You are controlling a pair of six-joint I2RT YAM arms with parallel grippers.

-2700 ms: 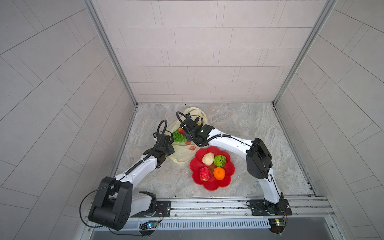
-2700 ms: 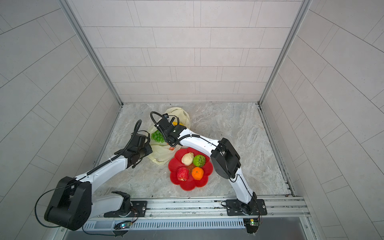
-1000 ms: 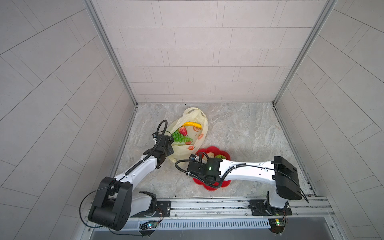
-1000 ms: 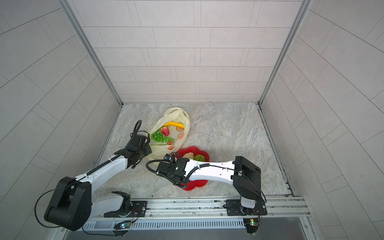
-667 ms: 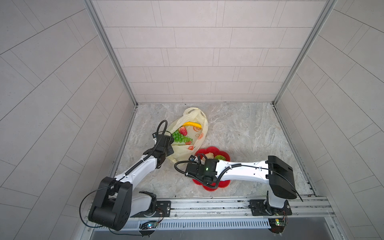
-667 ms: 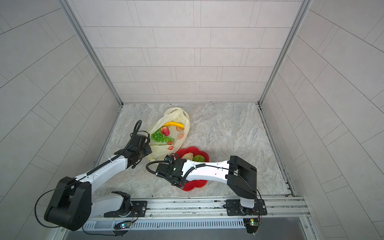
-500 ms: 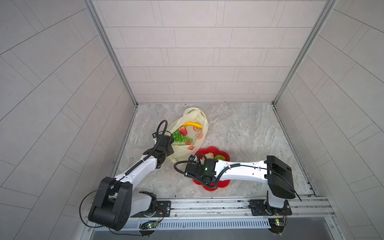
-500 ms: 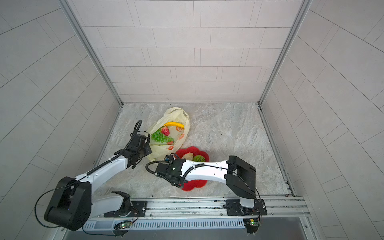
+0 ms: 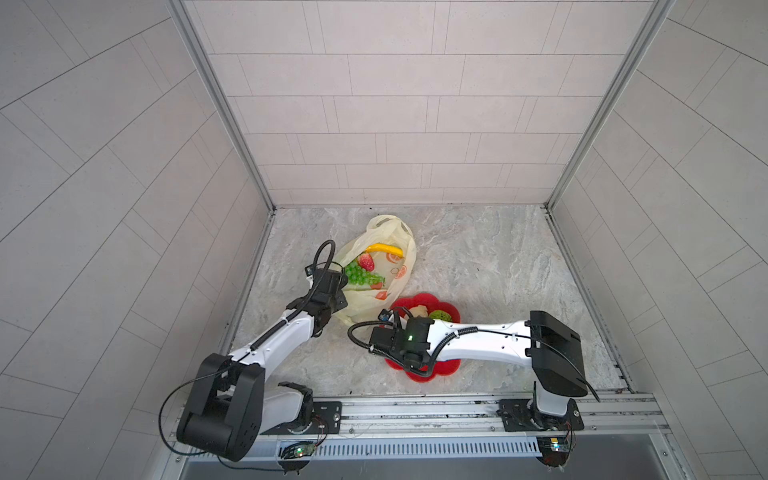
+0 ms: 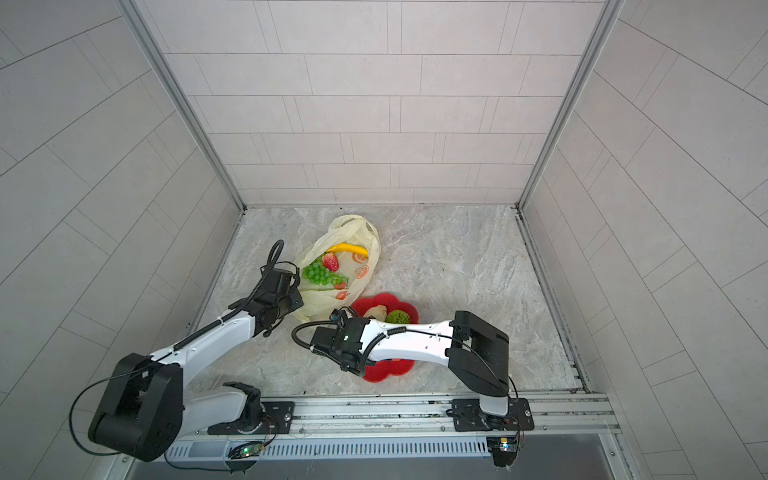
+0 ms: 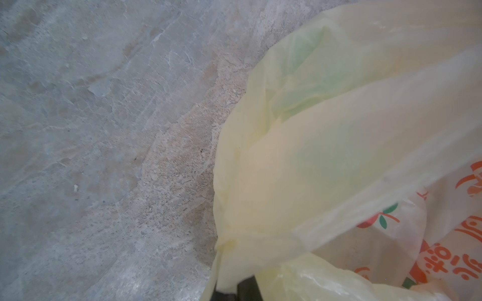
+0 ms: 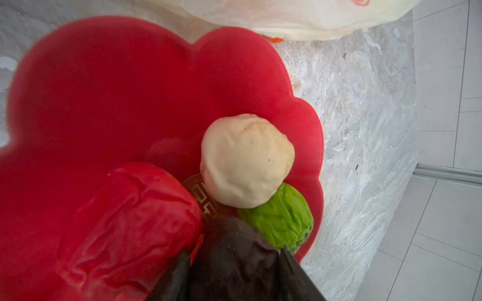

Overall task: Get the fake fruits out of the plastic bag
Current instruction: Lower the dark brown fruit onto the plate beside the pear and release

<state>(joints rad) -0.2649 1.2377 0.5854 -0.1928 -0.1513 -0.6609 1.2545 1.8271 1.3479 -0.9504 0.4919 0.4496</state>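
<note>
Top views, both: thin crinkly pale-yellow translucent plastic bag [image 9: 391, 227] lying on the grey marble tabletop [image 9: 490, 257], holding a yellow toy banana [image 9: 384, 248], a green grape bunch [image 9: 359, 274] and a strawberry [image 9: 366, 262], one edge bunched in the tightly closed left gripper [image 11: 243, 290]. Just beside it, red flower-shaped plate [image 12: 130, 78] carrying a wrinkled red fruit [image 12: 125, 221], a cream fruit [image 12: 246, 161] and a green netted fruit [image 12: 284, 221]. Over the plate, right gripper [image 12: 233, 254], jaws flanking a glossy dark brown fruit [image 12: 229, 234], clamped or loosened impossible to tell.
</note>
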